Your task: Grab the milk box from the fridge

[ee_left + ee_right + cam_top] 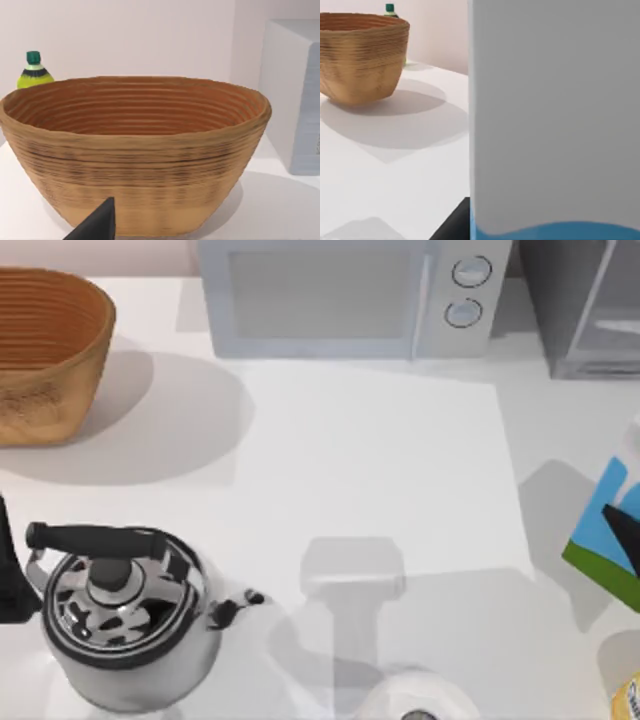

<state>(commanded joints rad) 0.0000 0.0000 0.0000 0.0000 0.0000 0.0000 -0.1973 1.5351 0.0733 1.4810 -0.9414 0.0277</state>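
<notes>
The milk box point(598, 525) hangs tilted at the table's right edge, in front of and outside the fridge point(590, 310). Its light-blue side and green base band show, and its top runs past the picture's edge. My right gripper point(628, 535) is shut on it, with a dark finger lying across the blue side. In the right wrist view the carton point(555, 110) stands very close, white above blue, with one dark finger point(452, 227) beside its lower edge. My left arm point(8, 575) rests at the table's left edge beside the kettle.
A pale microwave point(350, 295) stands at the back, left of the fridge. A woven basket point(45, 350) sits back left, with a green-capped bottle point(34, 72) behind it. A steel kettle point(125, 615) is front left. A yellow-labelled container point(630, 700) is at the front right corner.
</notes>
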